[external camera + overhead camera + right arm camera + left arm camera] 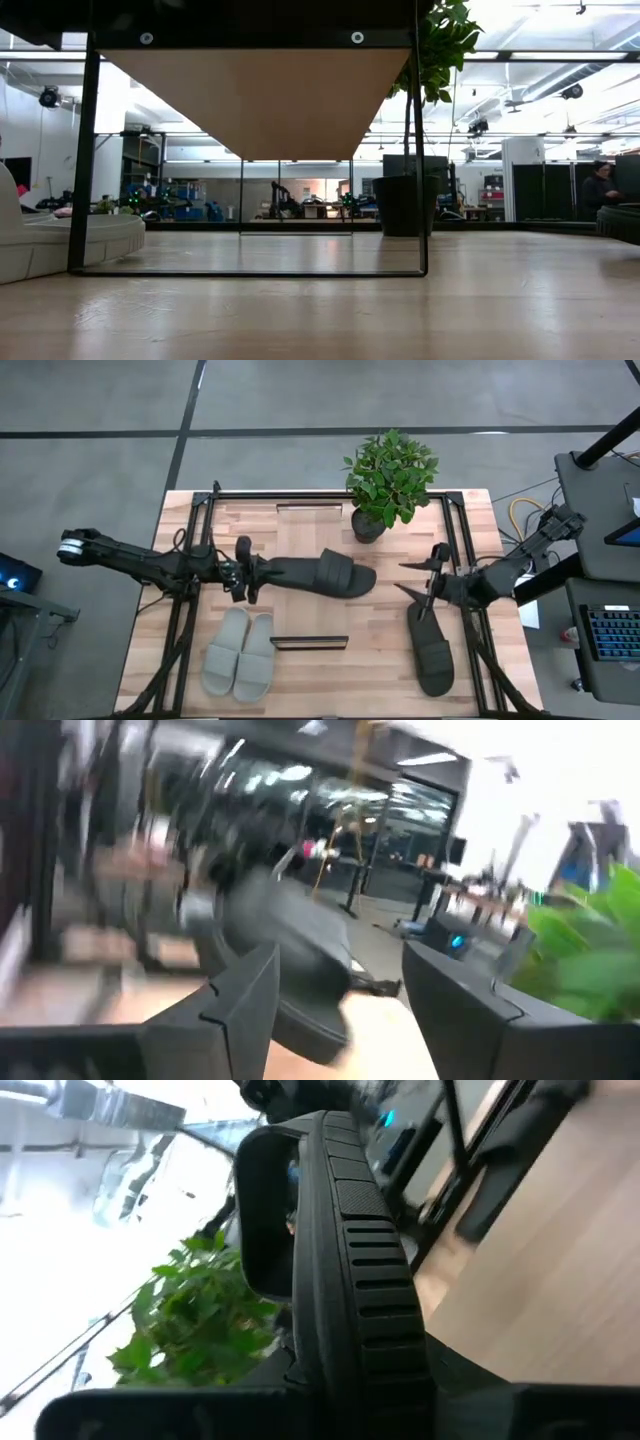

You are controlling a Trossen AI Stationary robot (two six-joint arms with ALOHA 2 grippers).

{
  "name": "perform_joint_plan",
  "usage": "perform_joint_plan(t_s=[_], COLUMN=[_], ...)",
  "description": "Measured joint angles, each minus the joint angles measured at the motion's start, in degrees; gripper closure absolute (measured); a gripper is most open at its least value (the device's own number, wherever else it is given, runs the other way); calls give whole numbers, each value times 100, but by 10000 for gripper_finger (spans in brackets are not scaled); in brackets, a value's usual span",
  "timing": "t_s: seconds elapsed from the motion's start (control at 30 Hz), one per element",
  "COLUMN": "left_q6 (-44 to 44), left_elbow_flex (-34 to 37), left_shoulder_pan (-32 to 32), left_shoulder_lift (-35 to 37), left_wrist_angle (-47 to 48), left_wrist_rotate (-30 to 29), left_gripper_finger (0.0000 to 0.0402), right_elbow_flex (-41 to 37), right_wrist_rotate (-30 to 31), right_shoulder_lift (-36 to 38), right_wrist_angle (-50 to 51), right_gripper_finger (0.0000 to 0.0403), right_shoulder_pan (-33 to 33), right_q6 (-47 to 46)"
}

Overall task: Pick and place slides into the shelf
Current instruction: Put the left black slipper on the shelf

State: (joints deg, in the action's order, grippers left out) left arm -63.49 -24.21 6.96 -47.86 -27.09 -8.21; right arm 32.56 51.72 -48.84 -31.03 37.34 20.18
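Two hands are at work, and each has a dark slide close by. The left hand (243, 572) is squeezed shut on the heel end of one dark slide (320, 574) and holds it over the middle of the surface (300, 540). That slide lies long-ways across, with its toe pointing away from the left hand toward the right arm. In the left wrist view its ribbed sole (365, 1270) fills the middle, as that camera is turned on its side. The right hand (424, 578) has its fingers partly open and holds nothing. The other dark slide (432, 650) lies flat on the surface just in front of this hand, toward the near edge, with its long side pointing from the hand to that edge. The right hand is the nearer one to it by far. The pale grey pair (240, 653) sits side by side near the front, on the left arm's side. The shelf (255, 90) shows in the low view as a wooden plank high on thin dark rails. I think the held slide goes to the shelf next.
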Motion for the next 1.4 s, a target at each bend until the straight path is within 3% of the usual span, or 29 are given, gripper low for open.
perform_joint_plan(t_s=[0.17,0.3,0.43,0.87,1.23,1.4], left_q6=[-1004,-1091,-1195,-1296,-1394,-1396], left_elbow_flex=[5,-5,13,24,24,24], left_shoulder_pan=[28,35,31,104,117,152], left_shoulder_lift=[-28,-106,-129,-190,-190,-194], left_wrist_angle=[33,34,35,15,-98,-98], left_wrist_rotate=[-22,-67,-162,-318,-303,-305], left_gripper_finger=[358,358,358,358,358,358], right_elbow_flex=[2,-2,-18,-55,-61,-63], right_wrist_rotate=[96,375,538,532,535,558], right_shoulder_lift=[6,-70,-176,-306,-1091,-1211], right_wrist_angle=[-551,-471,-23,1875,1817,1481], right_gripper_finger=[209,214,216,218,221,221], right_shoulder_pan=[-28,-25,-32,-253,-515,-581], right_q6=[-1344,-2643,-4195,-7590,-9031,-9038])
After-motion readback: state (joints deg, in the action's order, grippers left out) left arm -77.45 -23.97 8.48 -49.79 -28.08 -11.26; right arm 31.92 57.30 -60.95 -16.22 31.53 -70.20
